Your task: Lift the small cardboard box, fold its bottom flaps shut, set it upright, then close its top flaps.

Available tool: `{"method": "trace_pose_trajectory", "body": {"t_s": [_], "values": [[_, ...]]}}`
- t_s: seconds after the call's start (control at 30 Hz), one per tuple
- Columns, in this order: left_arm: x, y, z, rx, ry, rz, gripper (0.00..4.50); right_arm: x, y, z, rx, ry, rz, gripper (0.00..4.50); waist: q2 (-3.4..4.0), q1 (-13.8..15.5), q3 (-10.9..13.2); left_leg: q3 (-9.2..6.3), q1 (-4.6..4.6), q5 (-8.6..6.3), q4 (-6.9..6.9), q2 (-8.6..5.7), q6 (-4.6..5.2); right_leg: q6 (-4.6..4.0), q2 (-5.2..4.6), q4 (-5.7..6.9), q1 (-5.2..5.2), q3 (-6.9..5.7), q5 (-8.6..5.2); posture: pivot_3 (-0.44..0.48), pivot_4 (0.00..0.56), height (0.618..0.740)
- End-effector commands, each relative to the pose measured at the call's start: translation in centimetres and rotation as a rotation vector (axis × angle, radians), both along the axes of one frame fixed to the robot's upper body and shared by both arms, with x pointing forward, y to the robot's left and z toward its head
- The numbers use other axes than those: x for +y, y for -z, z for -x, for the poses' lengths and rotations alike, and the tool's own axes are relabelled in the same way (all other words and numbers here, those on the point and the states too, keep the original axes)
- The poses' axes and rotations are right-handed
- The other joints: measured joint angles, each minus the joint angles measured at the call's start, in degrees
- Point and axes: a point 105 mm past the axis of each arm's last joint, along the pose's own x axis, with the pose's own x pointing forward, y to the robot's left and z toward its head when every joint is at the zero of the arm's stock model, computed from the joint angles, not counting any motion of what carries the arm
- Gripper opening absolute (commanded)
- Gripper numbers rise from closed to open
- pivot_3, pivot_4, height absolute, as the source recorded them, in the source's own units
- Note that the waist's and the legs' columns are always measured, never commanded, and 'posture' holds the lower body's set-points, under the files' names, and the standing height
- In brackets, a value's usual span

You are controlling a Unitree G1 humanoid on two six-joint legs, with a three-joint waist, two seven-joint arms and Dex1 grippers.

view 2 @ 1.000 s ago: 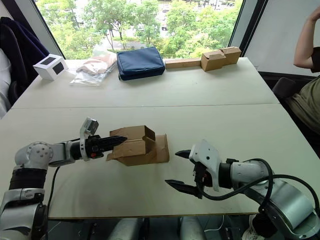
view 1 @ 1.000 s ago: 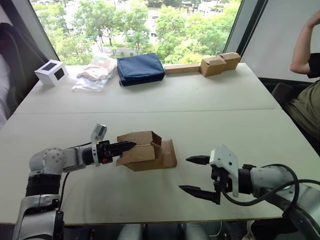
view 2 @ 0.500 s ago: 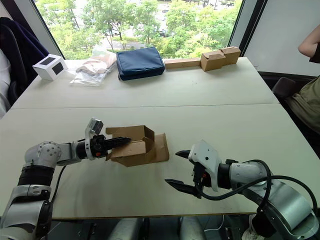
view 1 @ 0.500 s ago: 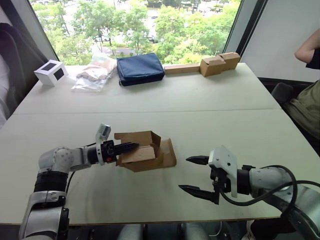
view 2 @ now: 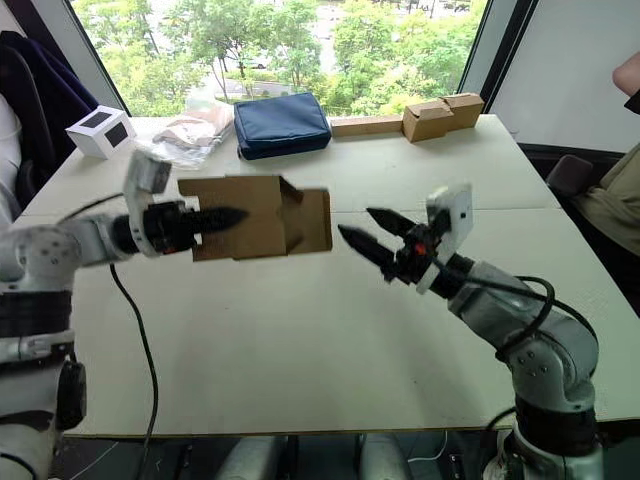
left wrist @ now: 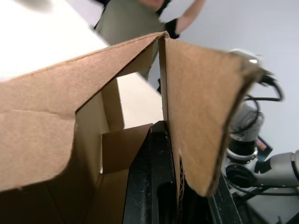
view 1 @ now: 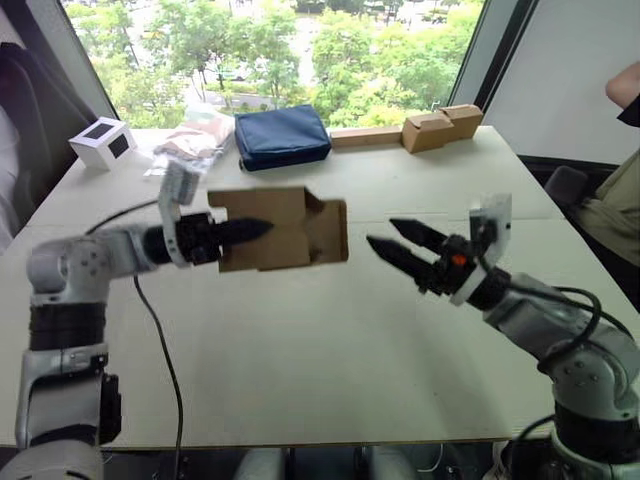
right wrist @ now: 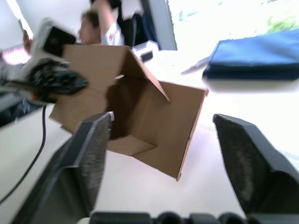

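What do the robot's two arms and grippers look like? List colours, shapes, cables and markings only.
Both arms are silver-grey metal with rounded joint housings and black bands. Each ends in a gripper of two black, tapered, pointed fingers: left gripper, right gripper. A white boxy camera block sits on each wrist. A black cable hangs from the left arm, and black cables loop along the right forearm. A small red mark shows at the right gripper's base.

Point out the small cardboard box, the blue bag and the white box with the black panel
small cardboard box [view 1: 270, 230], left eye view, its broad side wall.
blue bag [view 1: 281, 136], left eye view, middle of its top.
white box [view 2: 88, 138], right eye view, its white front face.
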Motion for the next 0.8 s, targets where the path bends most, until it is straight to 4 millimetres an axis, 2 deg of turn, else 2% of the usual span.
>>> {"method": "trace_pose_trajectory", "body": {"t_s": [0.03,0.07,0.17,0.2,0.8], "values": [[-0.6,-1.6,0.6,-0.101,0.051,-0.040,0.00,0.5,-2.5,-1.0,-0.025,0.008,-0.122,2.08,0.01,-0.39,0.01,0.00,-0.01,0.03,-0.02,0.01,-0.05,0.00,0.02,0.00,-0.04,0.00,0.00,0.000,0.150,0.737],[-0.7,-2.0,0.5,-0.121,0.055,-0.044,0.00,0.9,-3.1,-1.3,-0.031,0.006,-0.147,1.64,0.02,-0.73,0.02,0.02,-0.01,0.23,-0.05,0.01,-0.38,0.00,0.03,0.06,-0.08,0.00,0.00,0.000,0.150,0.737],[-0.9,-3.1,0.4,-0.159,0.074,-0.041,0.00,1.4,-4.3,-2.7,-0.019,0.032,-0.220,0.37,0.02,-1.15,0.02,0.01,-0.02,0.22,-0.08,0.05,-0.33,0.01,0.14,0.13,-0.13,0.00,0.00,0.000,0.150,0.737],[-1.0,-3.2,0.4,-0.167,0.081,-0.041,0.00,1.5,-4.5,-2.8,-0.019,0.030,-0.230,0.10,0.02,-1.22,0.02,0.01,-0.02,0.16,-0.07,0.06,-0.23,0.01,0.23,0.18,-0.15,0.00,0.00,0.000,0.150,0.737],[-1.8,-3.7,0.6,-0.206,0.120,-0.016,0.00,6.3,-3.6,-0.2,-0.055,-0.168,-0.104,0.03,0.01,-1.35,0.03,0.08,-0.06,0.10,-0.01,0.07,-0.10,0.00,0.39,0.73,-0.38,0.05,-0.01,0.000,0.150,0.737]]}}
